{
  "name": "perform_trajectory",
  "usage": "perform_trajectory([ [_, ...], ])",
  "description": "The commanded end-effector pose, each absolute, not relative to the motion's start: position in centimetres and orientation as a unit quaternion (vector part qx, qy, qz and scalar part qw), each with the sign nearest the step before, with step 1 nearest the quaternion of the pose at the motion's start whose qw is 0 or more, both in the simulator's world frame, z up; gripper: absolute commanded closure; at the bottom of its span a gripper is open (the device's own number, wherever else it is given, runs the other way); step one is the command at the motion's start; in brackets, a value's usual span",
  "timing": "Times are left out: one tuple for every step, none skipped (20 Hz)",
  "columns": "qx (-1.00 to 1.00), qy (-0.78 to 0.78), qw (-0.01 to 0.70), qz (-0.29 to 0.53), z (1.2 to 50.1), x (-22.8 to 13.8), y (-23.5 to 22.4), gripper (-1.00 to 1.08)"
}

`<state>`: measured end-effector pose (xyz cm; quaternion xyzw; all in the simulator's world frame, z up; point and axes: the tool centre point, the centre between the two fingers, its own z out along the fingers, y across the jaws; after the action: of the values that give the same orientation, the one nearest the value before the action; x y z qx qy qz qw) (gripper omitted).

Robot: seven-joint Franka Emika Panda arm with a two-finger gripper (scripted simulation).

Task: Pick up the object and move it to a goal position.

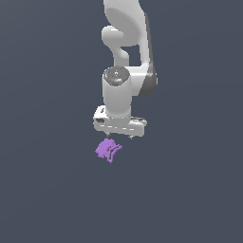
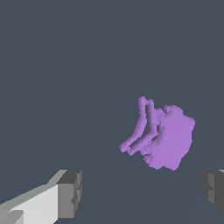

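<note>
Gripper fingertips point(image 2: 70, 192) sit nearest in the wrist view, grey pads spread wide apart, holding nothing. Between and beyond them lies the light-purple object point(image 2: 164, 135), lumpy body with two curved ridges on one side, untouched by either pad. Exterior view: white gripper point(image 1: 119, 135) points down, object point(image 1: 108, 150) just below it, toward the exterior view's left. Plain dark grey floor point(image 1: 190, 190) behind everything.

Flat, even simulator light; sharp, shadowless renders
</note>
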<state>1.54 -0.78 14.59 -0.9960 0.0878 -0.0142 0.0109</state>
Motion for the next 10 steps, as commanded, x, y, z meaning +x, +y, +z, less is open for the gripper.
perform_trajectory([
  [-0.992, 0.128, 0.01, -0.01, 12.8, 1.6, -2.0, -0.92],
  [-0.989, 0.146, 0.01, -0.009, 12.1, 1.7, -2.6, -0.92],
  [-0.987, 0.162, 0.009, -0.008, 11.4, 1.7, -3.1, -0.92],
  [-0.984, 0.177, 0.009, -0.006, 10.7, 1.7, -3.6, -0.92],
  [-0.982, 0.191, 0.008, -0.005, 10.1, 1.7, -4.0, -0.92],
  [-0.979, 0.203, 0.007, -0.004, 9.5, 1.7, -4.4, -0.92],
  [-0.977, 0.215, 0.006, -0.004, 9.0, 1.6, -4.8, -0.92],
  [-0.974, 0.226, 0.005, -0.003, 8.5, 1.6, -5.2, -0.92],
  [-0.972, 0.236, 0.004, -0.002, 8.1, 1.6, -5.5, -0.92],
  [-0.97, 0.244, 0.003, -0.002, 7.7, 1.6, -5.8, -0.92],
])
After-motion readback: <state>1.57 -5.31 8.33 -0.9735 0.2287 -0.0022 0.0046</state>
